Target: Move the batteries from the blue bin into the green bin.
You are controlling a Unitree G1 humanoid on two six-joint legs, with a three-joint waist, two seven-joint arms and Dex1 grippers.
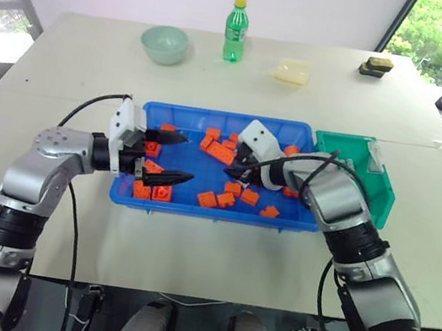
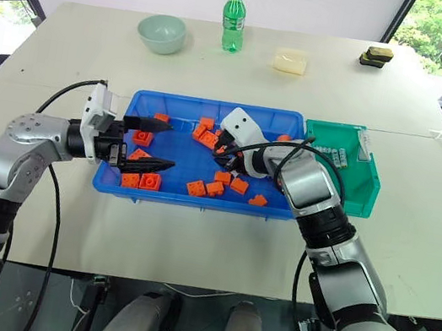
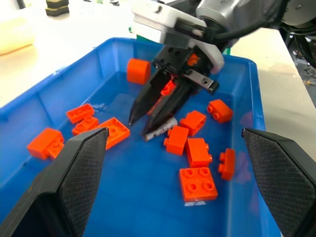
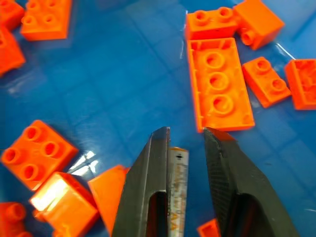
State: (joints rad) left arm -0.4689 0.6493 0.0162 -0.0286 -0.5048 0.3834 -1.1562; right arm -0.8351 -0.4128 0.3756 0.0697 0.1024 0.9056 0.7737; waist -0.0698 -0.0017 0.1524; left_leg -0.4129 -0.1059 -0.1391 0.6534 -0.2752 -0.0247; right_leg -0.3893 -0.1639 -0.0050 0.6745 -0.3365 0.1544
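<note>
While the blue bin (image 1: 149,110) is straddled by both arms, the right gripper (image 4: 186,143) is lowered over one battery (image 4: 176,190), whose long axis runs along the partly parted fingers, between them, not yet clamped. The left gripper (image 1: 173,157) is held wide open, empty, farther off.

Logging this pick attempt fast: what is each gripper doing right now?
Left gripper: open, holding nothing, over the blue bin.
Right gripper: fingers astride a battery, not shut on it.
</note>
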